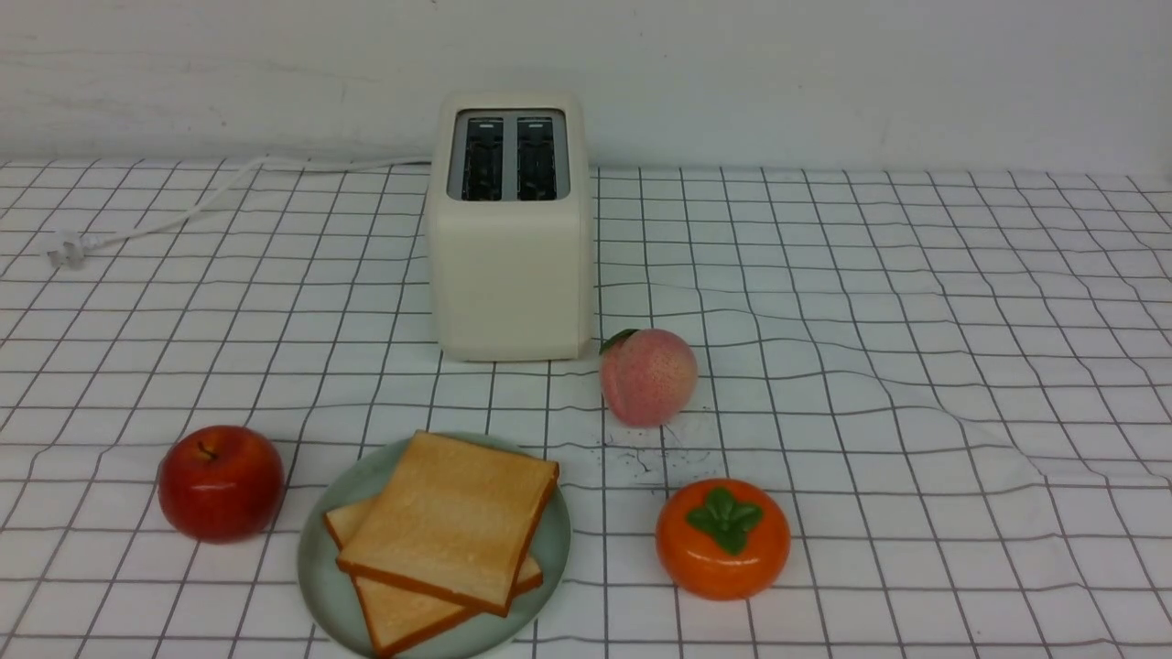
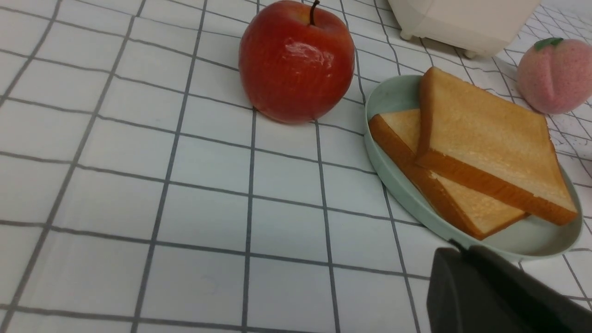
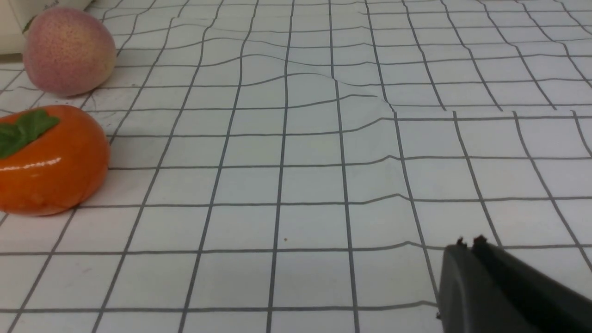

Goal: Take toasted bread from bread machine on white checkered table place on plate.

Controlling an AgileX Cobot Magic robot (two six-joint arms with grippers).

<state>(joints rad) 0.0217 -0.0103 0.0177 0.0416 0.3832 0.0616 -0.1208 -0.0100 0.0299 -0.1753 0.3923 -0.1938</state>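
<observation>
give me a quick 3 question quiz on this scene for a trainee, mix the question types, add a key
1. True or false: both toaster slots hold bread.
2. Fill in: the two toast slices lie on the ____.
3. Which fruit is nearest the toaster in the front view: A) apple, B) peach, C) persimmon?

Key: 1 false; 2 plate; 3 B

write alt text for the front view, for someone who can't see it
Two toast slices, one lying askew over the other, rest on a pale green plate on a white checkered table. Behind stands a cream toaster with empty slots; a red apple sits left, a peach and persimmon right.
</observation>
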